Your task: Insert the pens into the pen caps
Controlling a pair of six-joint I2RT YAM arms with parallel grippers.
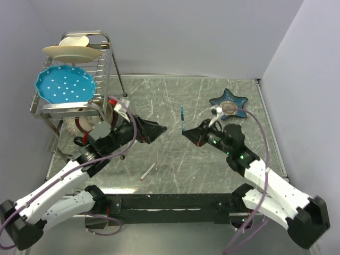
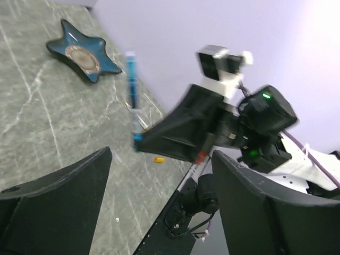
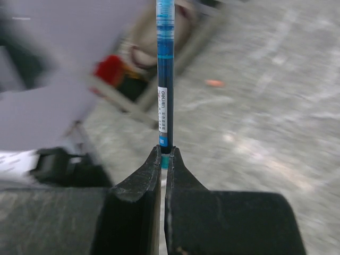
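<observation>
My right gripper is shut on one end of a blue pen, which is held roughly level above the table's middle. In the right wrist view the blue pen rises straight out of the shut gripper. My left gripper hovers just left of it, open and empty. Its wrist view looks between its wide fingers at the blue pen and the right gripper. A yellow-orange pen cap lies on the table beyond. A white pen lies nearer the arm bases.
A blue star-shaped dish sits at the back right. A wire dish rack holding a blue plate and a cream plate stands at the back left, close behind the left arm. White walls enclose the table.
</observation>
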